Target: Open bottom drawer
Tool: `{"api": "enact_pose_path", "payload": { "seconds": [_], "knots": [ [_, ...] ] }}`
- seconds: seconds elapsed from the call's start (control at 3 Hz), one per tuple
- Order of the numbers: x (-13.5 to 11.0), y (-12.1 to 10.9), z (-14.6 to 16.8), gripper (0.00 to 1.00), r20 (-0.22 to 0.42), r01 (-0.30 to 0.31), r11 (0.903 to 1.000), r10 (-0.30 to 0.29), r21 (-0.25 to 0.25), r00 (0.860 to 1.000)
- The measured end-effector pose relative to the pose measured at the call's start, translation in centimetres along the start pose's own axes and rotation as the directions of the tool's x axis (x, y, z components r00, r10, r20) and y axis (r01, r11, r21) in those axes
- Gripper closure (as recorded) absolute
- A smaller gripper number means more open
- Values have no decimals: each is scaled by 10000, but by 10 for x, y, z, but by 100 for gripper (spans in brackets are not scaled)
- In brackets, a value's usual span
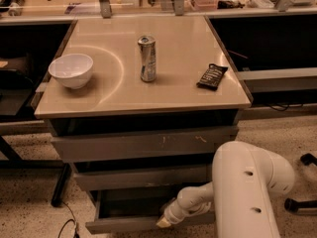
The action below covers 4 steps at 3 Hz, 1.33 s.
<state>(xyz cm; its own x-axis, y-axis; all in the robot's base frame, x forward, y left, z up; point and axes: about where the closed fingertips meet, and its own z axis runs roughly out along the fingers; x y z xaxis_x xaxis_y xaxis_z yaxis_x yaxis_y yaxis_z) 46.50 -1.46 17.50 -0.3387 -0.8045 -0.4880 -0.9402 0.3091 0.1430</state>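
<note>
The bottom drawer (pixel 124 225) is the lowest grey front of the cabinet. It stands pulled out, and its shallow grey tray interior (pixel 131 205) shows. My gripper (pixel 166 221) sits at the drawer's front edge, right of centre, at the end of my white arm (pixel 245 192). The arm reaches in from the lower right. Above are the mid-sized grey front (pixel 141 177) and the widest front with pale scratch marks (pixel 143 145).
On the cabinet's beige top (pixel 188 90) stand a white bowl (pixel 71 69), a silver can (pixel 147 58) and a dark snack packet (pixel 212 76). A chair base (pixel 299 202) is at the right on the speckled floor. A cable (pixel 67 224) lies at the lower left.
</note>
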Motion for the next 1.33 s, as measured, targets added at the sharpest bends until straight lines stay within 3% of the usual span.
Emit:
{"api": "enact_pose_path", "payload": {
  "seconds": [1.33],
  "knots": [
    [14,27,-3,100,-284,-350,9990,342,-274,9990]
  ]
}}
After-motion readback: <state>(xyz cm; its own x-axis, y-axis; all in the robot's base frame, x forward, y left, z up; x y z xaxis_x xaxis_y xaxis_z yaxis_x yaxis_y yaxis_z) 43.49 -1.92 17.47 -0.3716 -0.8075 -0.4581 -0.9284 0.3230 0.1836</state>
